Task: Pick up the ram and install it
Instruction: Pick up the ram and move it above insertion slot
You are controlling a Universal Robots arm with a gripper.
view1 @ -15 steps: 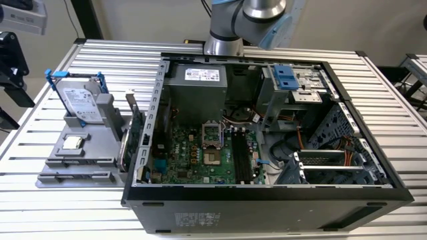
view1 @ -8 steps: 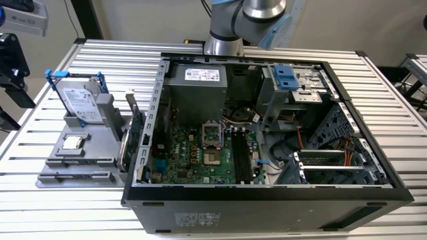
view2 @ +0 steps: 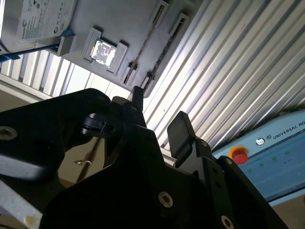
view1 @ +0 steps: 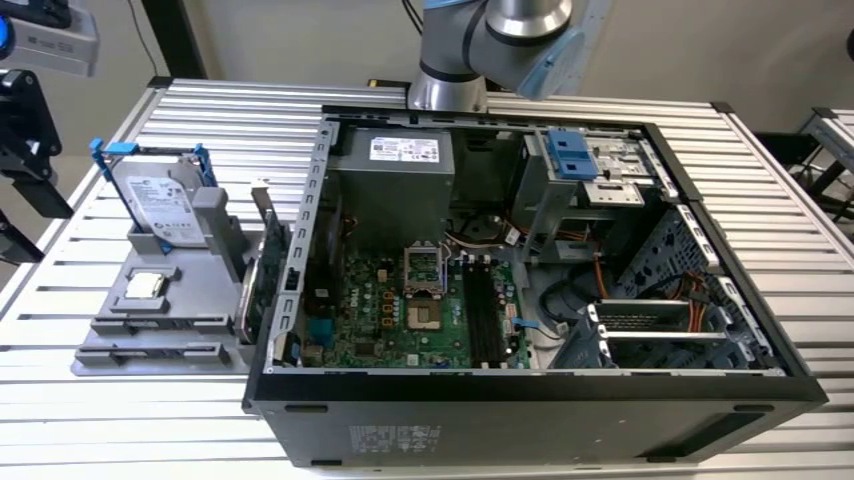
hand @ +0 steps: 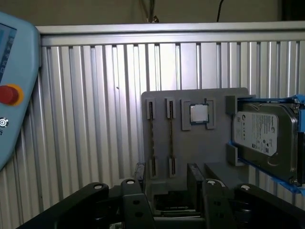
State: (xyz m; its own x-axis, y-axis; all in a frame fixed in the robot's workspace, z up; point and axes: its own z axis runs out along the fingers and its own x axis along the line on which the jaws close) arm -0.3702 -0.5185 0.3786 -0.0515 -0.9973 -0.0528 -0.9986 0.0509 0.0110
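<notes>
1. Closest to the lens in the second wrist view is the black gripper. In the first wrist view its body hides the near edge of the grey holder.
2. The jaws stand wide apart. Nothing sits between the fingers, and they touch nothing above the slatted table.
3. A light-blue pendant with a red button is cut off by the picture's edge.
4. The ram stands on edge in one long slot of the holder, well apart from the gripper. It shows as a thin strip, and its chips cannot be made out. The neighbouring slot shows a similar strip.
5. Beside the slots a processor chip lies flat in a recess. Next comes a hard drive with blue handles, partly cut off.
6. In the exterior view the holder lies to the exterior view's left of the open computer case. The arm is cut off at the top edge.
</notes>
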